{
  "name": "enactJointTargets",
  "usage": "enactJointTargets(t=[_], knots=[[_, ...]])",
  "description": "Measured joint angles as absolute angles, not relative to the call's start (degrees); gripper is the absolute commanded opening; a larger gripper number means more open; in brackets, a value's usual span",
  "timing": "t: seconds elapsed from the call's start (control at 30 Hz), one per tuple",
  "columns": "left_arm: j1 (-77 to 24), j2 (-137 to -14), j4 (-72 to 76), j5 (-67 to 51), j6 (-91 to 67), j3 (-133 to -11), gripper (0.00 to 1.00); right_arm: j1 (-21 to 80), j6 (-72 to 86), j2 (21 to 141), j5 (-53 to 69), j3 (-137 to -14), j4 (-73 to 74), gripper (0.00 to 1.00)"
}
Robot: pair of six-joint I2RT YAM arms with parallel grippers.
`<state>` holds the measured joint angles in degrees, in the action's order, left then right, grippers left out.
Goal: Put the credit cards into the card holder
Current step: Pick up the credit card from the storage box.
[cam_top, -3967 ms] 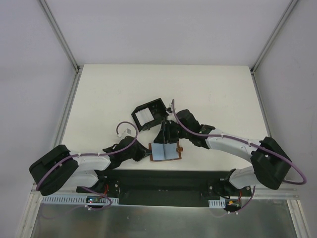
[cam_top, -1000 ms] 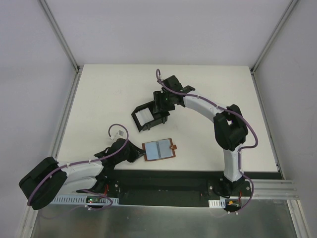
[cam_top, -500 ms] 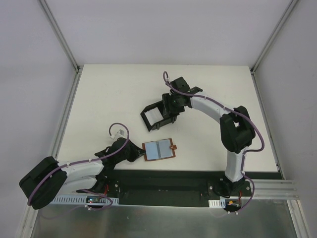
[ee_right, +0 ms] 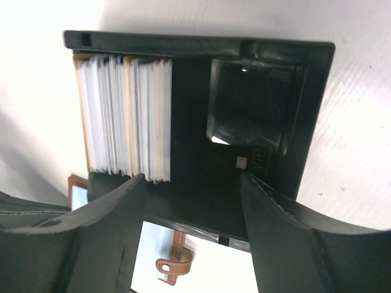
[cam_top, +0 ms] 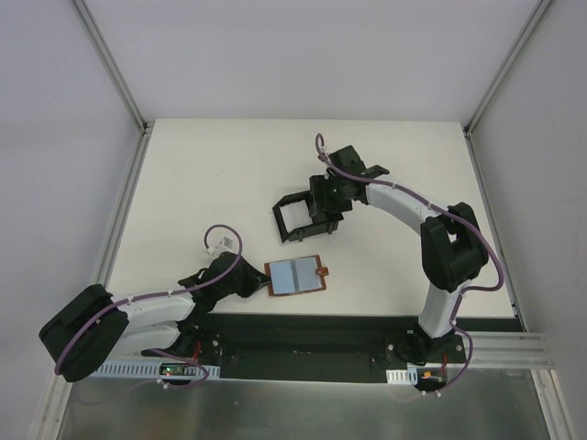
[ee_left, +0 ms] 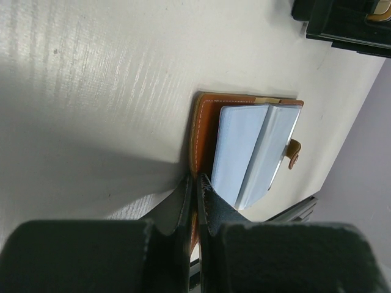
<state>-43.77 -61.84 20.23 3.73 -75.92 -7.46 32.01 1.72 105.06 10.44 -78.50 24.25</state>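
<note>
The black card holder (cam_top: 298, 234) stands mid-table with a stack of white cards (ee_right: 122, 116) upright in its left half and a black VIP card (ee_right: 250, 162) in its right half. My right gripper (cam_top: 323, 209) is open over the holder (ee_right: 201, 46), its fingers spread wide above the near wall. The brown wallet (cam_top: 321, 272) lies open near the front edge with pale blue plastic sleeves (cam_top: 292, 275) in it. My left gripper (cam_top: 260, 282) is shut on the wallet's left edge (ee_left: 198, 131); the sleeves (ee_left: 241, 152) lie just beyond its tips.
The wallet's brown strap (ee_right: 174, 265) shows just past the holder's near wall. The dark base rail (cam_top: 303, 335) runs along the table's front edge, close in front of the wallet. White table (cam_top: 202, 174) stretches to the left and back.
The right gripper and the card holder have shifted right and a little nearer across the table. Four seconds ago the right gripper was down at the wallet. The left gripper stays on the wallet.
</note>
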Motion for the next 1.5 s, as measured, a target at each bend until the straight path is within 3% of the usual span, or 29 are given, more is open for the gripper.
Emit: enactJointTargets(t=[0.17,0.33,0.73,0.93,1.5], knots=[[-43.75,-63.53,20.27,3.66,-74.87,-8.75,0.00,31.86,2.52,105.30,13.21,-79.99,22.55,0.66],[-43.75,-64.84,20.86,3.27,-72.10,-9.63,0.09,31.86,2.94,106.65,14.37,-81.58,21.61,0.66],[-43.40,-65.04,21.56,1.78,-69.19,-10.02,0.12,31.86,2.98,107.46,15.97,-81.69,21.63,0.67],[-43.40,-63.86,21.69,1.74,-69.17,-9.47,0.20,31.86,3.01,107.46,16.05,-81.69,21.63,0.67],[-43.31,-60.90,21.74,2.07,-69.82,-7.53,0.14,31.86,3.86,107.57,17.54,-81.69,21.56,0.67]])
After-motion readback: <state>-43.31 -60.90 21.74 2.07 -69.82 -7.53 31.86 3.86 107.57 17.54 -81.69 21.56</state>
